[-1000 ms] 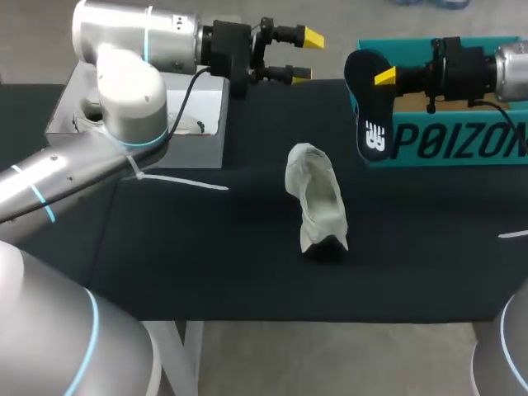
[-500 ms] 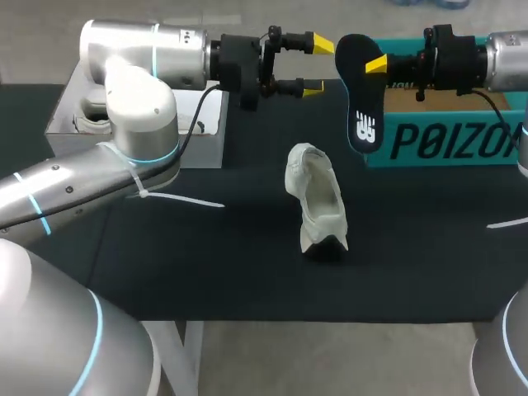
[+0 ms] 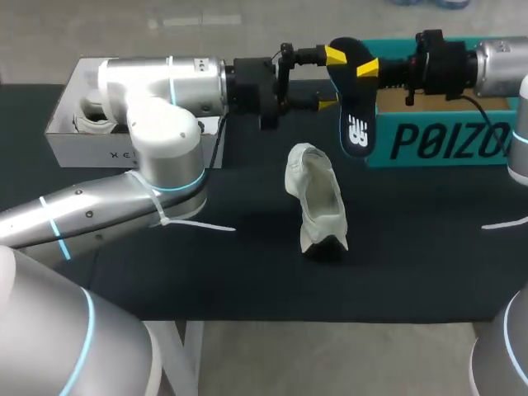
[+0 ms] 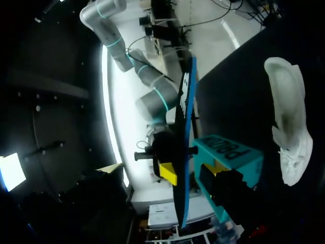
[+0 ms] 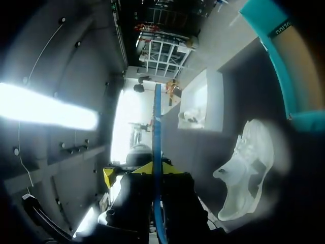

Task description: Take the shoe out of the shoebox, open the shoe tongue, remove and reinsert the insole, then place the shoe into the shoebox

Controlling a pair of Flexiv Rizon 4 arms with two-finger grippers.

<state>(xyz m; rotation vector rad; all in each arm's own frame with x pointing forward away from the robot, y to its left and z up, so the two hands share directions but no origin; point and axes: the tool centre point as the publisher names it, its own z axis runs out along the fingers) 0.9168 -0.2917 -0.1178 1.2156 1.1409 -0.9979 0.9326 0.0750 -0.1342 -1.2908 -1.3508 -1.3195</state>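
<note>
Right claw (image 3: 367, 69) pinches insole (image 3: 355, 128); left claw (image 3: 332, 79) straddles it.

Black table (image 3: 247, 272), white open box (image 3: 89, 148) — back-left corner

Black lettering (image 3: 458, 140) on teal shoebox (image 3: 462, 115); white logo (image 3: 356, 130) on insole (image 3: 353, 103).

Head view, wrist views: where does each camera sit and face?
Head view: above and behind, looking down on the table; left arm and right arm enter from the sides.
Left wrist view: on the left arm, facing the edge-on insole between the fingers of the left gripper.
Right wrist view: on the right arm, along the right gripper, shut on the insole.
All three share the insole, shoe and shoebox.
</note>
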